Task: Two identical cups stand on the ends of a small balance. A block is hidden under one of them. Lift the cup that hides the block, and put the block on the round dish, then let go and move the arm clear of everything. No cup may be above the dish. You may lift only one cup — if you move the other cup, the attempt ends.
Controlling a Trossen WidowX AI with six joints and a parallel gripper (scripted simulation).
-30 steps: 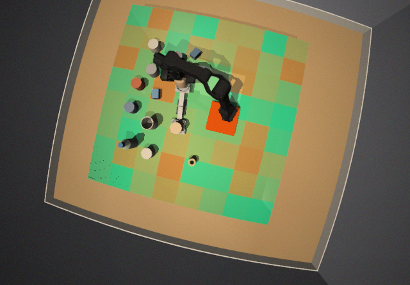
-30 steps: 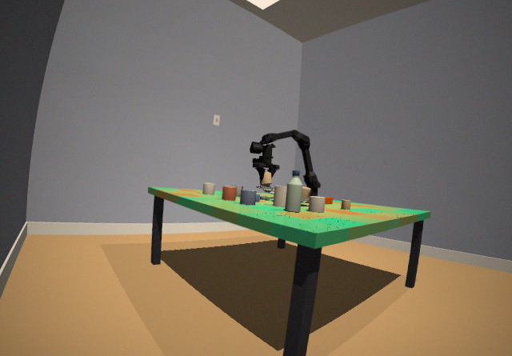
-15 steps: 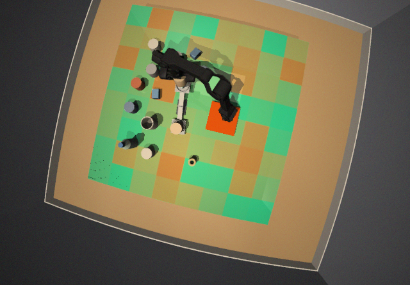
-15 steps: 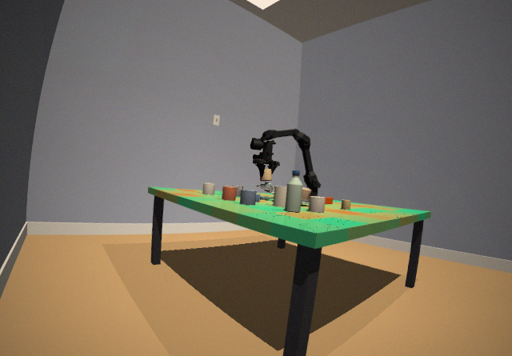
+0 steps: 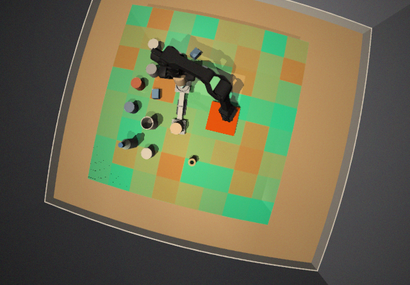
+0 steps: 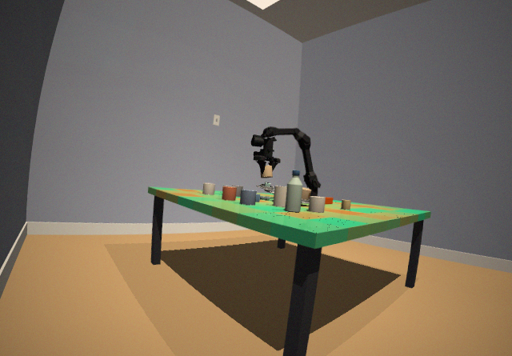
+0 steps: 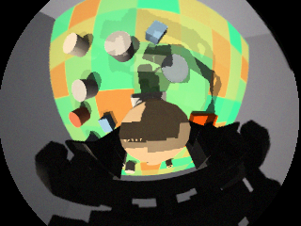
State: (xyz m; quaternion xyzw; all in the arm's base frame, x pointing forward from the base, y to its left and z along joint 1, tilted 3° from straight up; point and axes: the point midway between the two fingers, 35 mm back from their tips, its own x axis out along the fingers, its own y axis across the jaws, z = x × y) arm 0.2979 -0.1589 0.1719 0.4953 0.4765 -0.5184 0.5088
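My gripper (image 5: pixel 180 80) (image 6: pixel 267 169) (image 7: pixel 152 121) is shut on a tan cup (image 5: pixel 179 81) (image 6: pixel 267 172) (image 7: pixel 155 151) and holds it upright, above one end of the balance (image 5: pixel 180 104). On the raised pan beneath it, a small pale green thing (image 6: pixel 267 185) shows, seemingly the block; it is too small to tell surely. The other tan cup (image 5: pixel 176 128) (image 6: pixel 306 194) stands on the balance's opposite end. A grey round dish (image 7: pixel 175 68) lies flat beyond the held cup in the wrist view; the arm mostly covers it in the top view.
Blue blocks (image 5: pixel 195 53) (image 5: pixel 155 93) lie near the balance. A red cup (image 5: pixel 137 83), a blue-grey cup (image 5: pixel 131 107), an open cup (image 5: pixel 147 122) and a bottle (image 5: pixel 125 143) (image 6: pixel 294 195) stand along one side. A pale cup (image 7: pixel 118 43) stands left of the dish in the wrist view.
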